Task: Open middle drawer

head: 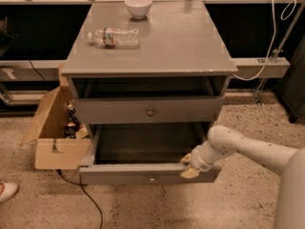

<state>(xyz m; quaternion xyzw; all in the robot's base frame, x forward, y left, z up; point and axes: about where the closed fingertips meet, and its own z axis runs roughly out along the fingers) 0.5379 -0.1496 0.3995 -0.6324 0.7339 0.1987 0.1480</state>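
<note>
- The white arm (248,149) comes in from 4 o'clock and reaches left, bent a little at its round wrist.
- The gripper (189,166) is at the right end of the middle drawer (124,173), on its front rim.
- Its two tan tips are close together, with the rim pinched between them.
- The middle drawer is pulled out, and it is dark inside.
- The floor (238,199) is speckled, and a black cable (88,199) runs across it at 7 o'clock.
- A shoe (5,191) peeks in at 8 o'clock.
- An open box (57,154) sits at 9 o'clock, touching the cabinet (181,42).
- The top drawer (119,111) is right above the open one, in the middle of the picture.
- It is pushed in, and its small round knob (150,112) is free.
- A dark gap is above it, under the grey top.
- A bottle (114,37) lies on its side on the top at 11 o'clock.
- A white bowl (138,6) stands at 12 o'clock, farther back.
- A white cord (267,42) hangs at 2 o'clock.
</note>
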